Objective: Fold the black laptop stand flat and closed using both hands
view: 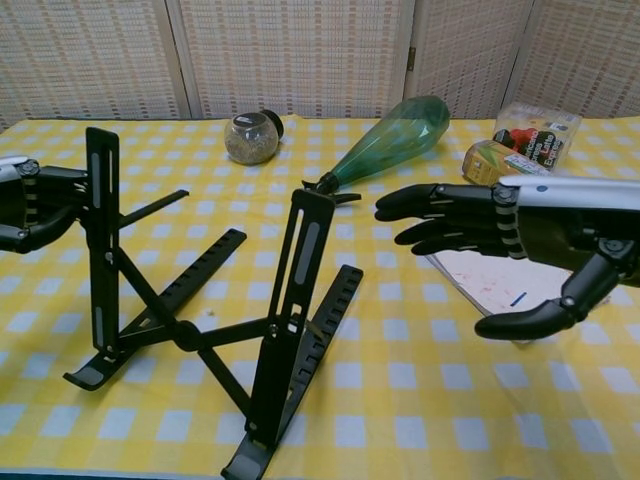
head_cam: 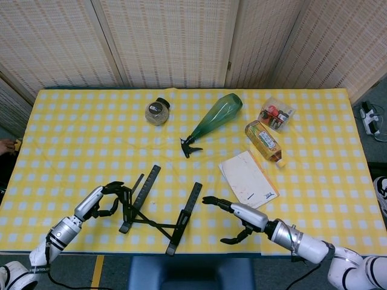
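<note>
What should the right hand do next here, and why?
Probably move left and grip the black laptop stand's free right upright: the left hand already holds the other one, while the right hand hovers open beside it, touching nothing.
</note>
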